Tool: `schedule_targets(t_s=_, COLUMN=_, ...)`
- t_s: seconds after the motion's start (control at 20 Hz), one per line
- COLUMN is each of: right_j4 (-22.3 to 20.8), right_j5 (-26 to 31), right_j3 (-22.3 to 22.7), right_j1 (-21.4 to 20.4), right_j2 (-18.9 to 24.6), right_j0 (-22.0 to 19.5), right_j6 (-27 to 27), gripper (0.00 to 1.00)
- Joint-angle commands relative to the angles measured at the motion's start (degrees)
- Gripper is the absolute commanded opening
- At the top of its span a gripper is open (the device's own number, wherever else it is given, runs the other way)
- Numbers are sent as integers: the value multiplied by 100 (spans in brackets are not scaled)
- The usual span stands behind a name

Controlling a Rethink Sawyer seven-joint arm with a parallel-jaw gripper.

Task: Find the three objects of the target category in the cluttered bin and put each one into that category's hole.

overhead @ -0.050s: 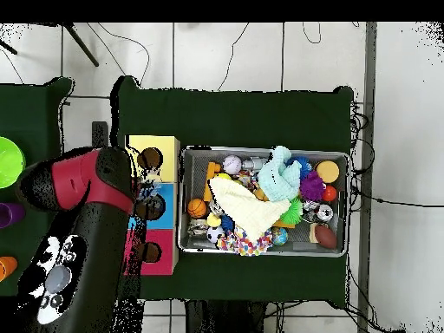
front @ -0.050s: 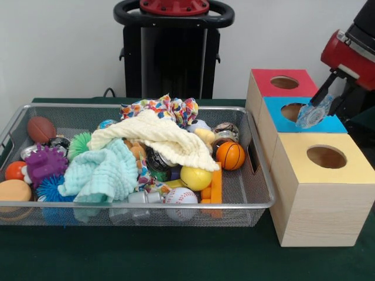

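Clear plastic piece [front @ -0.050s: 310, 115] pinched in our claw [front @ -0.050s: 314, 112] over the blue box [front @ -0.050s: 334, 124]; next we release into its hole [front @ -0.050s: 291, 111].

Dark green table [front @ -0.050s: 176, 257], wire mesh bin [front @ -0.050s: 261, 205] beside three wooden hole boxes [front @ -0.050s: 319, 219]

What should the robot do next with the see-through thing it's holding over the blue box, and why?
Probably open up and drop it. The gripper holds a clear bluish object right beside the hole in the blue box, so nudging slightly toward the hole and letting go should send it in.
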Motion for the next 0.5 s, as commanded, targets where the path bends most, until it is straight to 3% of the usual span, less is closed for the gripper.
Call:
schedule_targets(t_s=0.05, right_j4=235, right_j5=-282, right_j3=746, right_j1=216, right_j2=156, right_j0=-16, right_j6=1625, gripper=0)
schedule_targets(t_s=0.5, right_j4=320, right_j5=-218, right_j3=779, right_j1=206, right_j2=75, right_j0=4, right_j6=1496, gripper=0)
